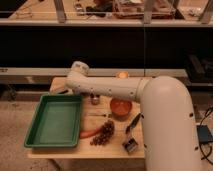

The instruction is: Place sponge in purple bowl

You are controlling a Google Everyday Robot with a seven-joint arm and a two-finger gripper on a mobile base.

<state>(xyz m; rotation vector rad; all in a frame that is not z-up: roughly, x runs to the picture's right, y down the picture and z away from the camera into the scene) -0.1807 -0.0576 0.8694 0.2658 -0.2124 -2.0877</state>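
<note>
- The wooden table (pixel 60 151) is standing before dark shelving, bearing a green tray (pixel 54 120), orange bowl (pixel 121 107) and grapes (pixel 102 134).
- The gripper is lying hidden behind the arm (pixel 107 88) — its grip is impossible to judge.

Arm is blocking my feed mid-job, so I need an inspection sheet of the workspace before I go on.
Surface: wooden table, the white arm stretched across its back.
Job's things: sponge not seen; purple bowl not seen, possibly behind the arm.
Clutter: green tray on the left, nothing seen in it; orange bowl at centre; grapes with a carrot beside them; dark-handled tool; orange fruit at the back edge.
Grippers: pincer out of sight, somewhere past the arm's far end at back left.
Cables: a dark cable on the floor at right.
Surroundings: dark counter behind the table.
</note>
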